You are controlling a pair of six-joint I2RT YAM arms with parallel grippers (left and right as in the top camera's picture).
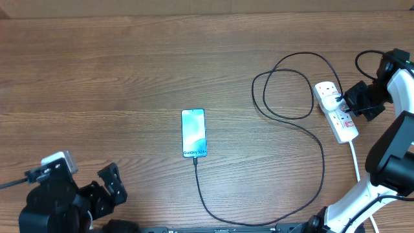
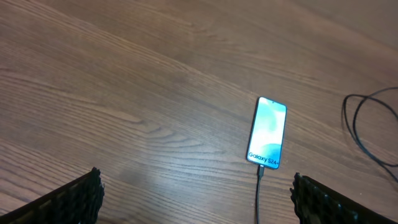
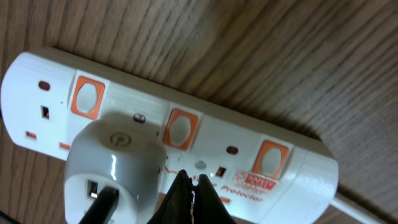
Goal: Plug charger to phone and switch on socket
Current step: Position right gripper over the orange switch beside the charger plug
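Right gripper [image 3: 188,186] has its two dark fingers pressed together with no gap, and it holds nothing. In the right wrist view its tip sits at the bottom centre, over the face of the socket [image 3: 298,168] and just below the middle orange-red switch [image 3: 179,129]. Whether it touches the plastic I cannot tell. A white adapter [image 3: 112,158] is seated in the strip immediately to the left of the fingers.

From overhead the socket lies at the right edge of the table [image 1: 97,77], angled, with its white cord [image 1: 355,162] trailing toward the bottom. The phone [image 1: 194,133] rests flat at centre frame, screen lit. The charger [image 2: 258,193] enters its lower end, then runs down and sweeps right and up in loose loops to the strip.

Left gripper [image 1: 111,184] sits at the lower left, well apart from the phone — its fingers spread wide, empty.
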